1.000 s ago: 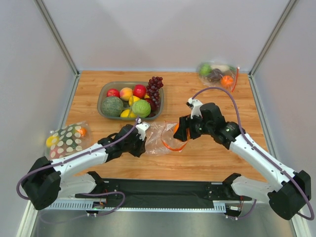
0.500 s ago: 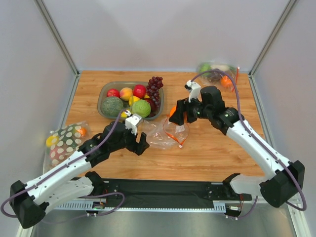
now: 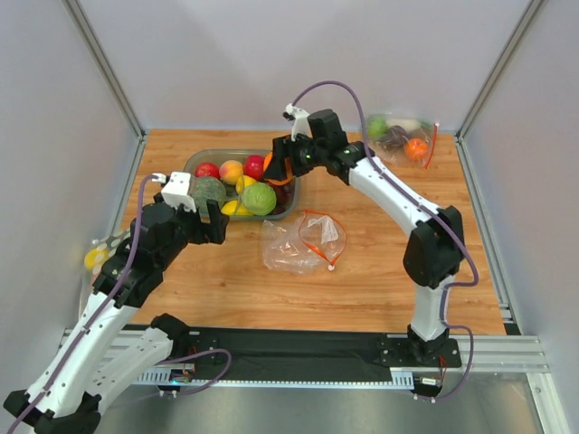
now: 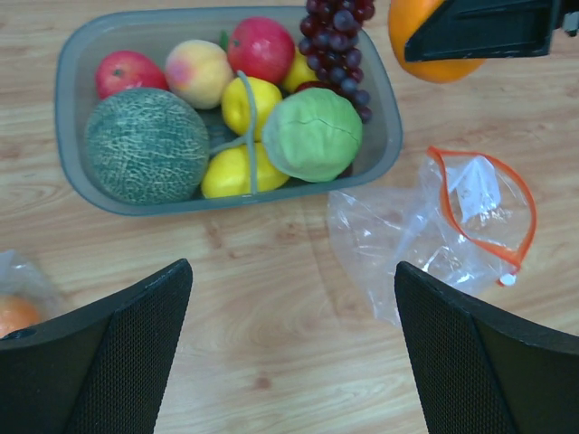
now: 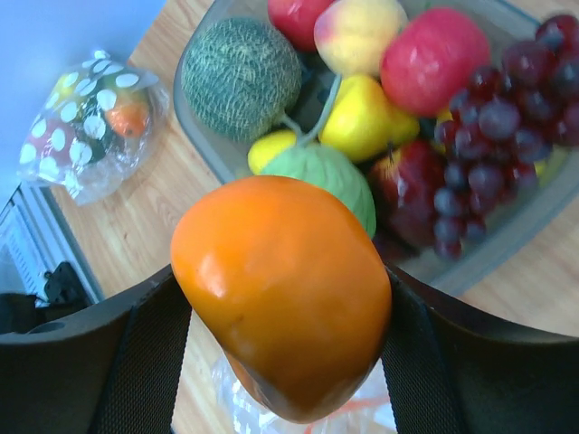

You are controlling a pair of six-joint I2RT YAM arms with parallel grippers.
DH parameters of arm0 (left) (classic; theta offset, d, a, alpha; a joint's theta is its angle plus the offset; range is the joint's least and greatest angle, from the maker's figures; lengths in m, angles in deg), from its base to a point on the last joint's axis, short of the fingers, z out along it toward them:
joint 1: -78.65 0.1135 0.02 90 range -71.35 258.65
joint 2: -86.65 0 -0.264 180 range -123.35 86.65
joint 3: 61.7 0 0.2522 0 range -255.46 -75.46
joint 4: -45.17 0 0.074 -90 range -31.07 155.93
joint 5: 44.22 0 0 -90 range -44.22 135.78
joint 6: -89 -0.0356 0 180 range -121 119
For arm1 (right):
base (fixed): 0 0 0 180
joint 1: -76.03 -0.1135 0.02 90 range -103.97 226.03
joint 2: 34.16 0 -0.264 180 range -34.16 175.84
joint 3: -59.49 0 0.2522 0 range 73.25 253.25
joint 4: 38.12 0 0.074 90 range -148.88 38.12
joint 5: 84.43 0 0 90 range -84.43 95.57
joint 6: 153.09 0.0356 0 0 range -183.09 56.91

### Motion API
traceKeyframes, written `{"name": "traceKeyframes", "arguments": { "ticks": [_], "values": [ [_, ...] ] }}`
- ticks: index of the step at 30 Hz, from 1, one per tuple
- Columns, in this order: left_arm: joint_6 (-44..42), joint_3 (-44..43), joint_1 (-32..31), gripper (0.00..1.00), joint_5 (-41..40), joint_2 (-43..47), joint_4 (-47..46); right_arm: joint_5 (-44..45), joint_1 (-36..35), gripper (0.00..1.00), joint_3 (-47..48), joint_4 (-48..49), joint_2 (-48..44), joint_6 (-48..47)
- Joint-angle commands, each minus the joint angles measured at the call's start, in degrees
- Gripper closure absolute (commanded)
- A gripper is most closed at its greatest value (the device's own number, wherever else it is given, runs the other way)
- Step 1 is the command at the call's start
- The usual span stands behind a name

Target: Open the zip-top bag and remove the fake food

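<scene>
The right claw [image 3: 286,163] grips the orange fruit [image 5: 280,289] directly above the fruit tray [image 4: 71,136]. The left claw [image 4: 291,344] gapes wide; the zip-top bag [image 4: 434,231] lies ahead-right of it on the table [image 4: 271,298], seemingly empty.

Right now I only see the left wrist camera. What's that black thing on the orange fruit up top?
Observer: The right gripper, shut on the orange fruit by the far right corner of the bowl.
Operator: Is there more food I can't see?
Observer: Yes, a second clear bag with fruit inside lies at the far right corner of the table.
Operator: What's the crinkly thing in my bottom-left corner?
Observer: A polka-dot bag with fruit inside, by the table's left edge.
</scene>
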Motion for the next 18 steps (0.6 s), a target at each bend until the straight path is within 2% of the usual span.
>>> {"name": "traceKeyframes", "arguments": {
  "ticks": [1, 6, 10, 18],
  "values": [
    [-1.9, -2.2, 3.3, 0.01, 1.3, -0.6, 2.5, 1.2, -2.5, 0.27, 11.2, -2.5, 7.3, -1.7],
    [-3.3, -1.6, 5.1, 0.01, 1.6, -1.1, 1.6, 3.0, -6.0, 0.26, 27.9, -5.9, 19.4, -2.8],
    [-3.9, -1.0, 6.1, 0.01, 2.4, -1.8, 0.8, 4.0, -8.0, 0.25, 37.2, -7.7, 26.6, -2.9],
    [-4.4, -0.2, 7.8, 0.01, 4.6, -1.8, 0.5, 7.3, -9.8, 0.19, 40.4, -5.5, 33.4, -2.7]
  ]
}}
